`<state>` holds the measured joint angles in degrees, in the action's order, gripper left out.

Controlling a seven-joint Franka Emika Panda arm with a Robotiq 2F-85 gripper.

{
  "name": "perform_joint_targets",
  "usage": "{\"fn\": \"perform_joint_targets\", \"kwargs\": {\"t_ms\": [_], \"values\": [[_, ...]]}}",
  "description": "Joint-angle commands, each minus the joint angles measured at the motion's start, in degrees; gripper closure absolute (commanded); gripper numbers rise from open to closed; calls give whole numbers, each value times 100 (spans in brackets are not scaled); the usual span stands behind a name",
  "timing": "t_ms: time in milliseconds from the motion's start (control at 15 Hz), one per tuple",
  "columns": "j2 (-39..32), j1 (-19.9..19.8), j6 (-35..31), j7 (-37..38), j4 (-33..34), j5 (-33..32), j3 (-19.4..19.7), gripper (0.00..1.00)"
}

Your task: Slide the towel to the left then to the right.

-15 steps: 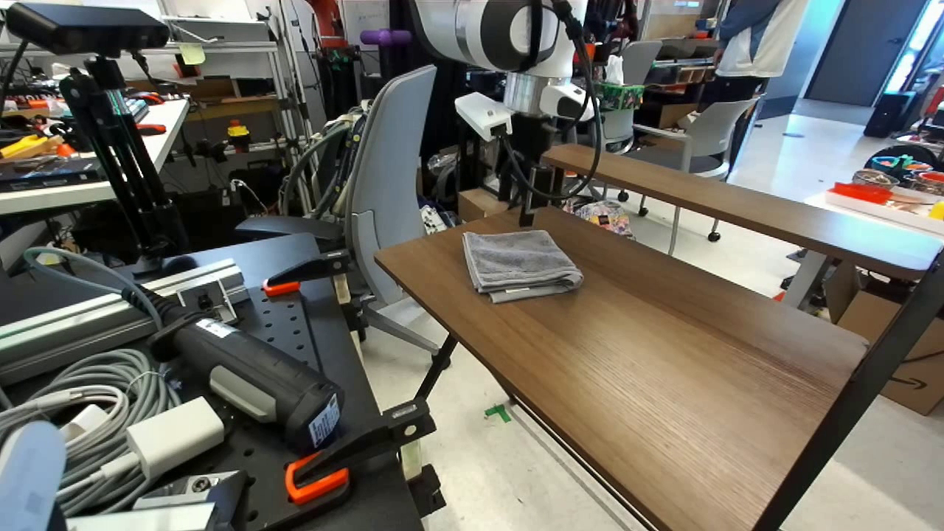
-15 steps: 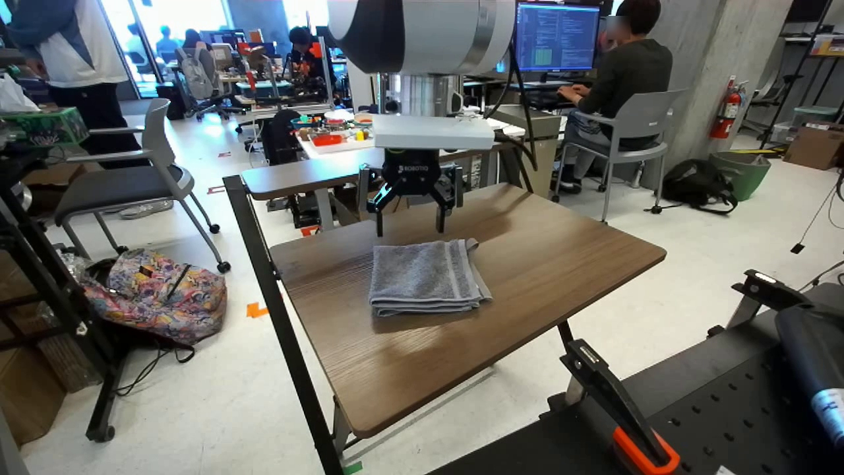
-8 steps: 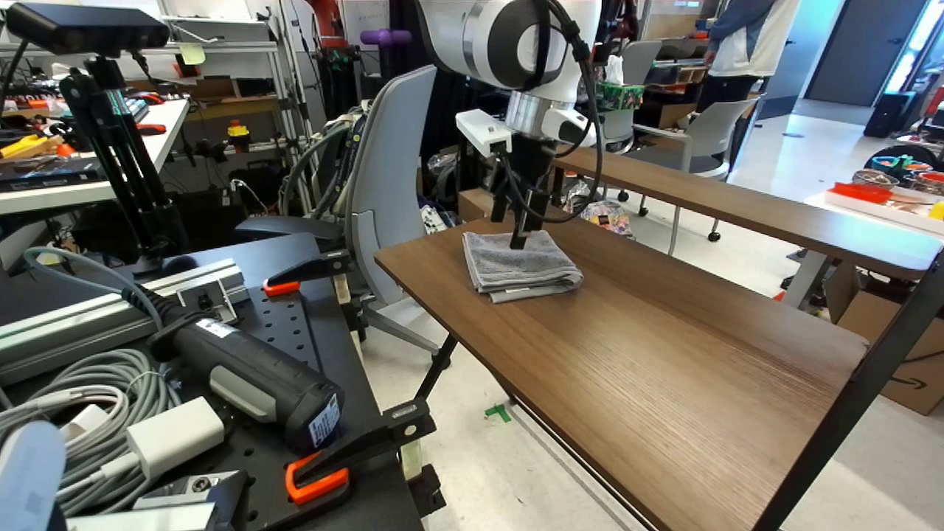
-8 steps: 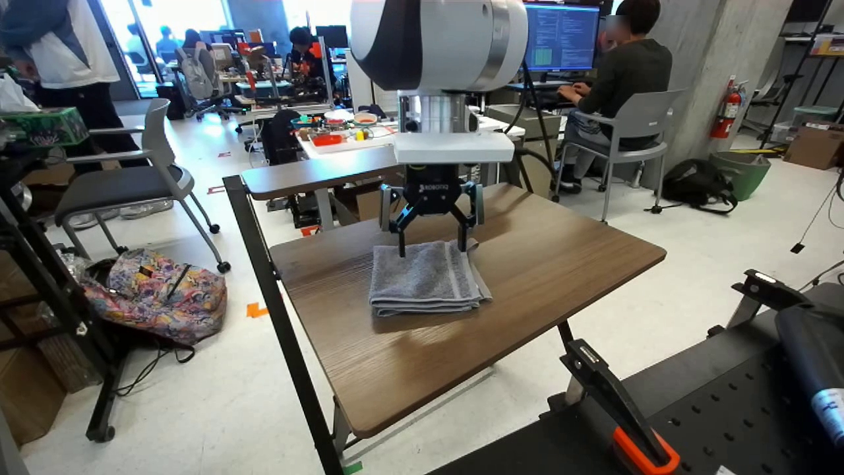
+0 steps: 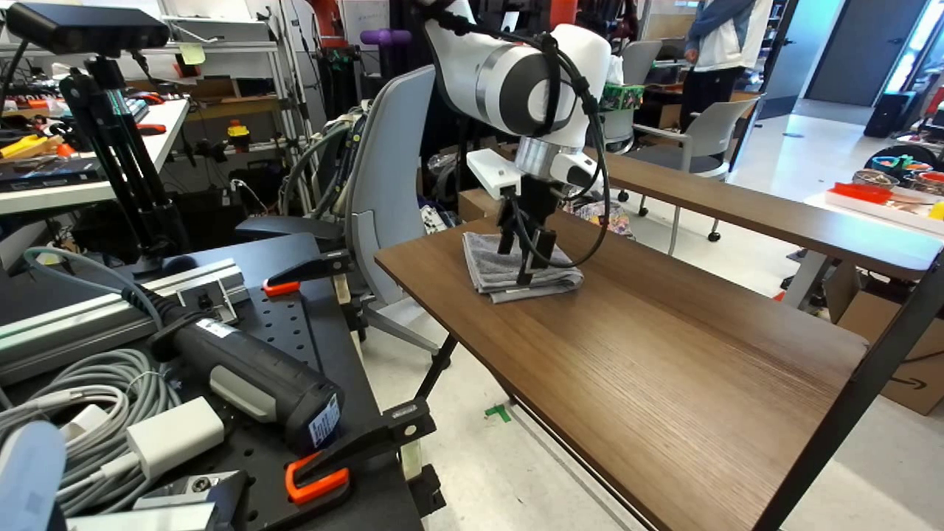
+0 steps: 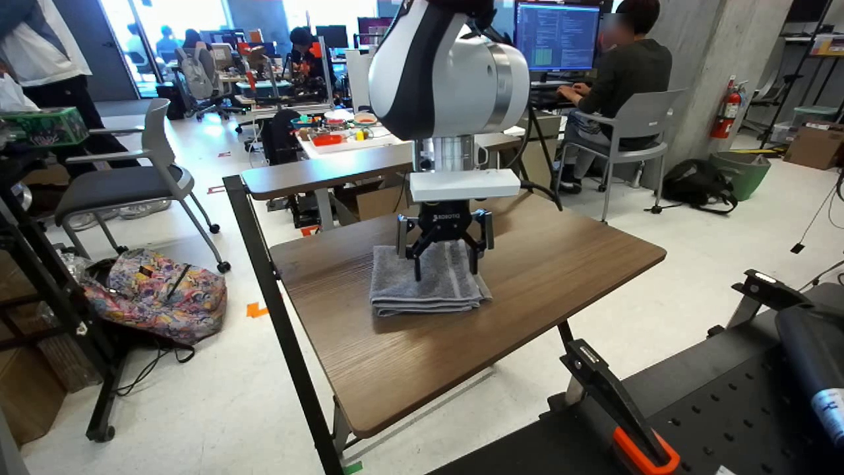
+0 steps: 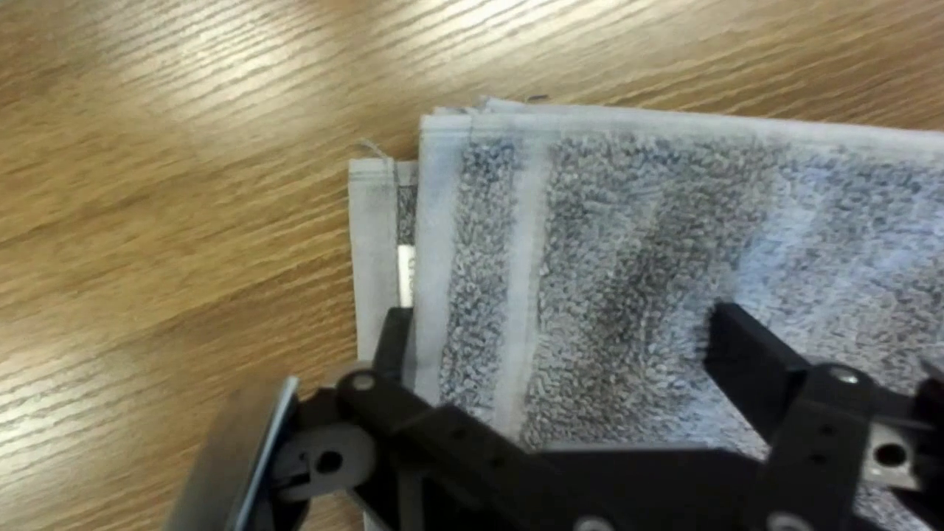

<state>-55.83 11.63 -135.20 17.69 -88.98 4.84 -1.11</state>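
Observation:
A folded grey towel (image 5: 481,267) lies flat on the brown wooden table (image 5: 664,383). It also shows in an exterior view (image 6: 428,297) and fills much of the wrist view (image 7: 627,221). Its folded layers end in pale bands at the left of the wrist view. My gripper (image 6: 446,274) points down over the towel with its fingers wide apart and nothing between them. In the wrist view the gripper (image 7: 562,310) has one finger (image 7: 394,339) at the towel's layered edge and the other finger (image 7: 752,361) over the pile. Whether the fingertips touch the cloth I cannot tell.
A raised shelf (image 5: 737,203) runs along one side of the table, with a black post (image 5: 841,413) at the end. A grey office chair (image 5: 394,169) stands close to the table. A black bench (image 5: 295,346) with clamps and cables is alongside.
My gripper has come down and across over the towel, from beyond its far edge in the exterior views to above its middle. The fingers have stayed apart. The towel has not moved.

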Motion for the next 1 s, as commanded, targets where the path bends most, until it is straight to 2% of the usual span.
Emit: {"fn": "perform_joint_targets", "kwargs": {"t_ms": [0,467,933], "values": [[-410,-83,-30,-147,501,-45,26,0],[-752,-461,319,-221,1170,51,65,0],[-1036,-1333,798,-297,2005,189,257,0]]}}
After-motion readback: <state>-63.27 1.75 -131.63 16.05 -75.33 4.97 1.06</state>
